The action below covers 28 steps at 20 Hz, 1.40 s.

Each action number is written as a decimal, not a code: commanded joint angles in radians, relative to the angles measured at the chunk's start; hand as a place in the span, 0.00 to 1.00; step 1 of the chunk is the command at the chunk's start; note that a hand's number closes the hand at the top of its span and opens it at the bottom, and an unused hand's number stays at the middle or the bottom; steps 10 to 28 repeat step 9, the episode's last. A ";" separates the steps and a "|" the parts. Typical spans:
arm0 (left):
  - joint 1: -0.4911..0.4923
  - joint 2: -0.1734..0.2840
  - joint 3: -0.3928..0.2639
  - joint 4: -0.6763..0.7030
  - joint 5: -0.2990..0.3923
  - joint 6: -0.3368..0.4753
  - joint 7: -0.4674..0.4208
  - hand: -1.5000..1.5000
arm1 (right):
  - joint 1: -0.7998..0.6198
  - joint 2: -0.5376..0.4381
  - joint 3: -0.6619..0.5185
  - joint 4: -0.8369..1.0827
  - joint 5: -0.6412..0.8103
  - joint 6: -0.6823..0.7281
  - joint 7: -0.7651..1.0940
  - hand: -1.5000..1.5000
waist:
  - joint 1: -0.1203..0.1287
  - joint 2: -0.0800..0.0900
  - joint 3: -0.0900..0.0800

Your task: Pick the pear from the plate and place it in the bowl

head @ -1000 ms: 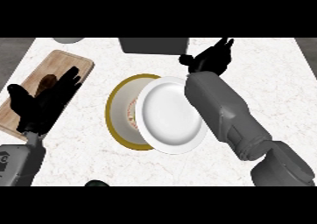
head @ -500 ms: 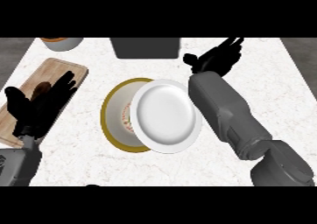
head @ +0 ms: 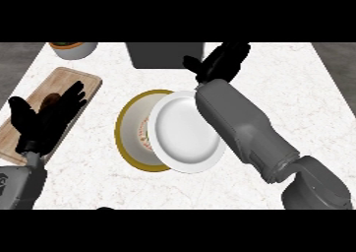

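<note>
White plate sits mid-counter, overlapping a yellow-rimmed bowl on its left side. Left of the bowl, the left hand hangs with fingers spread, over a wooden board. A dark object on that board is partly hidden; whether it is the pear cannot be told. The grey right forearm lies right of the plate. Beyond the plate, the right hand shows fingers spread, beside a dark box.

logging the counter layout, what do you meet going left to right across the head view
Light wooden cutting board → black left hand → yellow-rimmed bowl → round white plate → grey right forearm
</note>
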 commanded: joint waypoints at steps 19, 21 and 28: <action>-0.005 -0.021 -0.015 0.016 0.004 -0.009 0.001 0.50 | 0.000 0.000 0.121 -0.330 0.035 -0.014 0.068 1.00 | 0.021 -0.016 -0.001; -0.005 -0.021 -0.015 0.016 0.004 -0.009 0.001 0.50 | 0.000 0.000 0.121 -0.330 0.035 -0.014 0.068 1.00 | 0.021 -0.016 -0.001; -0.005 -0.021 -0.015 0.016 0.004 -0.009 0.001 0.50 | 0.000 0.000 0.121 -0.330 0.035 -0.014 0.068 1.00 | 0.021 -0.016 -0.001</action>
